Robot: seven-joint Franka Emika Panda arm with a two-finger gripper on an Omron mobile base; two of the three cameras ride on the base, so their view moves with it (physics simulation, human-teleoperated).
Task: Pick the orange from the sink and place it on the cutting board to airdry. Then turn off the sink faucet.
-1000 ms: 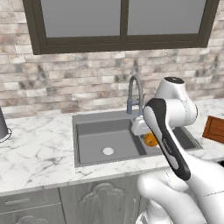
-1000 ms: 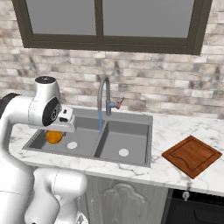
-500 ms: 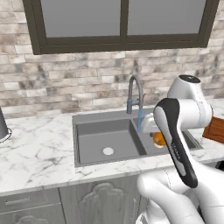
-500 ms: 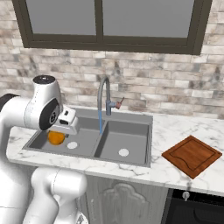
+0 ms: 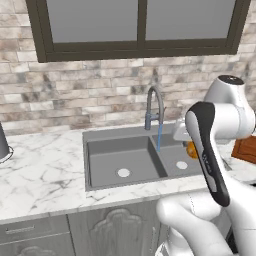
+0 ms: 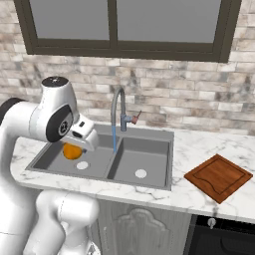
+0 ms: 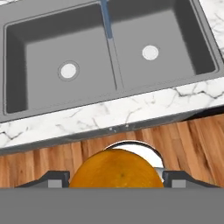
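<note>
My gripper [image 7: 116, 178] is shut on the orange [image 7: 116, 168], which bulges between the two fingertips [image 7: 57, 178]. The held orange [image 6: 71, 152] hangs over the sink [image 6: 159, 134], at its left basin in the right base view. From the left base side, the gripper [image 5: 189, 145] and orange [image 5: 192, 150] sit over the right basin, half hidden by my forearm. The sink faucet [image 6: 118, 112] stands behind the divider, and a blue stream runs from its spout. The cutting board [image 6: 217, 177] lies bare on the counter, to the sink's right.
Marble counter [image 5: 45, 170] surrounds the sink, with a brick wall and a dark-framed window behind. A dark object [image 5: 2, 145] stands at the counter's far left edge. A dark appliance front [image 6: 219, 234] sits under the cutting board. My own arm blocks the right side of the left base view.
The gripper has carried the orange to the right and slightly upward over the sink. The faucet still runs, and the cameras have not moved.
</note>
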